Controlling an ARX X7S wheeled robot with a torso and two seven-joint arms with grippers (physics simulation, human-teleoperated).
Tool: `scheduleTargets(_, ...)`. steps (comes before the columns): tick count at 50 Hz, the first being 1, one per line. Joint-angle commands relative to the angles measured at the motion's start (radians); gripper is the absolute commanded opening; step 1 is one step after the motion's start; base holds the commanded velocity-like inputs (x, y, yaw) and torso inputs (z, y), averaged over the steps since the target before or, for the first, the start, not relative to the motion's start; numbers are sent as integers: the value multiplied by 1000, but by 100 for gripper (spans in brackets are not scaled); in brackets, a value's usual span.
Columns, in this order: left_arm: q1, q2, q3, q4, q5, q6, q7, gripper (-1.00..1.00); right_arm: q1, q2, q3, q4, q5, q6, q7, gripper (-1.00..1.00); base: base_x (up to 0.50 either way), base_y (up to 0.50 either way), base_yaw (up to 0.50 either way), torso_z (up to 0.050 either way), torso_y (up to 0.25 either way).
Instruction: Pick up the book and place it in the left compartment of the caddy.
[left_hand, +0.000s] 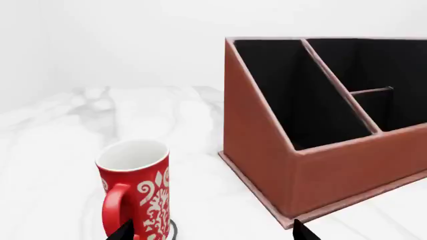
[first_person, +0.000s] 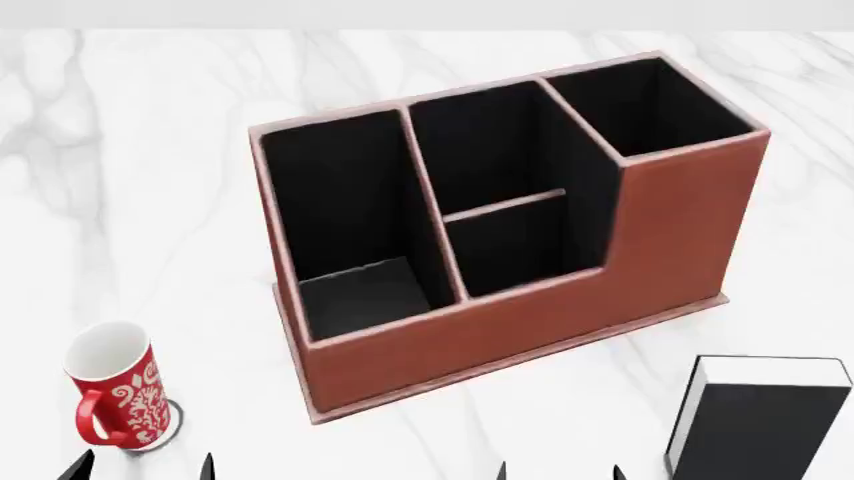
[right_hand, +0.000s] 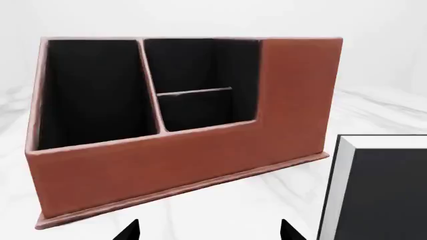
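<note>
The black book (first_person: 763, 422) with white page edges stands upright at the front right of the marble table, and shows again as the book (right_hand: 377, 190) close by my right gripper. The reddish-brown caddy (first_person: 534, 320) sits mid-table; its left compartment (first_person: 350, 225) is the long black-lined section, empty. My right gripper (first_person: 561, 472) is open just left of the book, nothing between its fingertips (right_hand: 128, 231). My left gripper (first_person: 140, 468) is open at the front left, beside the mug, holding nothing.
A red patterned mug (first_person: 118, 388) stands on a coaster at the front left, close to my left gripper's fingertips (left_hand: 123, 232). White marble table (first_person: 160, 150) surrounds the caddy; a white wall lies behind.
</note>
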Motion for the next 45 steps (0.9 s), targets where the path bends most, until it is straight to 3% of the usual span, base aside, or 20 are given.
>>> scheduleTargets(1, -5, -15, 20, -13, -13, 4, -19, 100, 1, 17, -17, -4, 27, 10, 10, 100, 0, 0, 0, 0, 0)
scheduleTargets(17, 1, -55, 65, -6, -53, 12, -70, 100, 2, 54, -63, -47, 81, 80, 54, 100, 0, 0, 0, 0, 0)
scheduleTargets(21, -9, -60, 68, -24, -57, 19, -83, 100, 12, 71, -88, -255, 77, 327, 82, 100, 0, 0, 0, 0, 0)
scheduleTargets(24, -7, -64, 77, -30, -54, 28, -90, 100, 96, 105, -109, -481, 80, 594, 73, 100, 0, 0, 0, 0, 0)
scheduleTargets(28, -12, -68, 82, -33, -60, 32, -98, 100, 212, 138, -139, -633, 64, 812, 77, 100, 0, 0, 0, 0, 0)
scheduleTargets(45, -9, -88, 108, -37, -72, 47, -121, 100, 236, 162, -154, -583, 56, 776, 89, 100, 0, 0, 0, 0, 0)
